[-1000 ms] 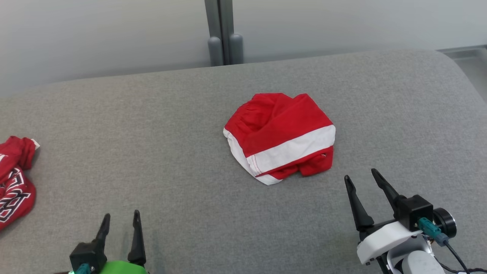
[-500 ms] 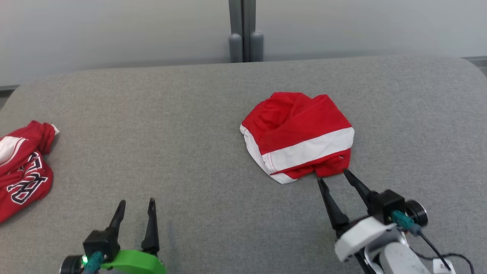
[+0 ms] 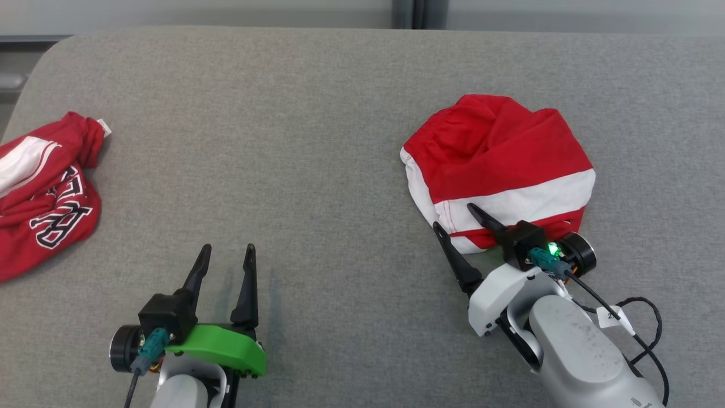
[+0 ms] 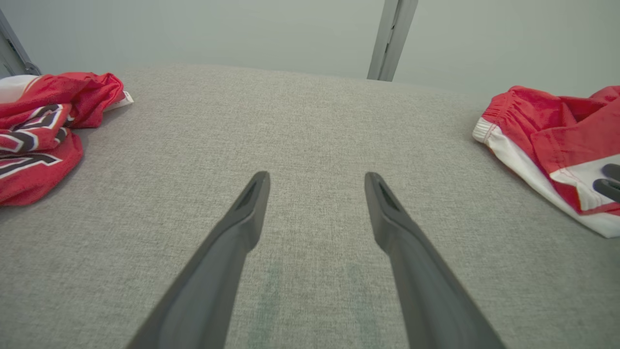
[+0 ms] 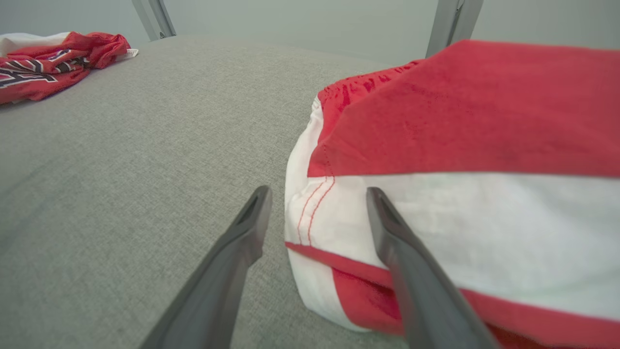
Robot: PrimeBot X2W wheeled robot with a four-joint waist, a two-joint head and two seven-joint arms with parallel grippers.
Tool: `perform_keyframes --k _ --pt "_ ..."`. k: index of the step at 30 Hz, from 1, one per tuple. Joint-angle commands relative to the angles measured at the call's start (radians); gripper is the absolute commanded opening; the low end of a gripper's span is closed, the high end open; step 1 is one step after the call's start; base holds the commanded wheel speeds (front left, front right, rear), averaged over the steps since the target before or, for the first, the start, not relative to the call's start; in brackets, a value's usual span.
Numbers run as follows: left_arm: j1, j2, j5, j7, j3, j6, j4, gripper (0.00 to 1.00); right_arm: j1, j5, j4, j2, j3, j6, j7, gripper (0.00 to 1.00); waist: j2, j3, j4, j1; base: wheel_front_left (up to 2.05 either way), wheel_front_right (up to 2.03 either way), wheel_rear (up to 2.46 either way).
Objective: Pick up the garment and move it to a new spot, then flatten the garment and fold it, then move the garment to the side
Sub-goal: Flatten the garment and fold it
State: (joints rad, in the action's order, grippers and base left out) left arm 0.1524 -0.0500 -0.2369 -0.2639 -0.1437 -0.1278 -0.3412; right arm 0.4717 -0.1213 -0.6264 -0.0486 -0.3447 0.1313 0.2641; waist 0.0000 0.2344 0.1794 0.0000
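The garment (image 3: 498,164), red shorts with a white band and a gathered waistband, lies crumpled in a rounded heap on the grey cushion (image 3: 294,130), at about 2 o'clock from the middle of the head view. At the heap's 7 o'clock edge sits the right gripper (image 3: 453,216), its jaws spread wide and grasping nothing. In the right wrist view one finger lies over the white band and the other over bare cushion just beside the folded edge, so the two straddle that corner. The left gripper (image 3: 228,247) hovers above open cushion at the view's 7 o'clock, likewise spread and empty, well apart from the shorts. A second red garment (image 3: 48,192) with dark lettering is bunched at the 9 o'clock edge, well clear of both arms. A grey post (image 3: 419,8) stands behind the cushion at 12 o'clock. Nothing lies between the right gripper and the shorts. Against half a second ago, the head camera has tipped down and turned, and the right gripper, then with its tips at the heap's near edge, now reaches onto it. Both garments keep their shape.
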Motion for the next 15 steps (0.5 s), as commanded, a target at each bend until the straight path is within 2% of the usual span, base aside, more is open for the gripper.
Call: perform_keyframes --k 1,3,4,7,9,11,12,15 --pt "0.022 -0.002 -0.009 -0.001 0.001 -0.004 -0.003 1.00 0.017 -0.001 -0.017 -0.005 -0.001 -0.001 0.001 1.00 0.0000 0.031 0.030 0.0000 0.00 0.00 0.00" --pt "0.028 -0.002 -0.011 -0.001 -0.001 -0.003 -0.006 1.00 0.026 -0.003 -0.039 -0.005 0.002 -0.001 0.001 0.98 0.0000 0.038 0.035 0.0000 0.00 0.00 0.00" --pt "0.029 -0.002 -0.015 -0.001 -0.002 -0.003 -0.008 1.00 0.029 -0.004 -0.050 -0.005 0.002 -0.001 0.001 0.92 0.0000 0.041 0.037 0.0000 0.00 0.00 0.00" --pt "0.033 -0.002 -0.020 -0.001 -0.005 -0.003 -0.012 1.00 0.031 -0.009 -0.065 -0.005 0.005 -0.001 0.001 0.47 0.0000 0.046 0.040 0.0000 0.00 0.00 0.00" --pt "0.036 -0.002 -0.022 -0.001 -0.005 -0.003 -0.013 1.00 0.028 -0.013 -0.071 -0.005 0.007 -0.001 0.000 0.27 0.0000 0.047 0.041 0.0000 0.00 0.00 0.00" --pt "0.036 -0.002 -0.025 -0.001 -0.006 -0.003 -0.015 1.00 0.024 -0.018 -0.066 -0.004 0.013 -0.001 0.000 0.13 0.0000 0.048 0.040 0.0000 0.00 0.00 0.00" --pt "0.035 -0.002 -0.026 -0.001 -0.007 -0.003 -0.015 1.00 0.021 -0.019 -0.062 -0.004 0.017 -0.001 0.000 0.00 0.0000 0.048 0.039 0.0000 0.00 0.00 0.00" --pt "0.034 -0.002 -0.027 -0.001 -0.007 -0.003 -0.020 1.00 0.013 -0.024 -0.037 -0.005 0.036 -0.001 0.001 0.00 0.0000 0.046 0.036 0.0000 0.00 0.00 0.00"
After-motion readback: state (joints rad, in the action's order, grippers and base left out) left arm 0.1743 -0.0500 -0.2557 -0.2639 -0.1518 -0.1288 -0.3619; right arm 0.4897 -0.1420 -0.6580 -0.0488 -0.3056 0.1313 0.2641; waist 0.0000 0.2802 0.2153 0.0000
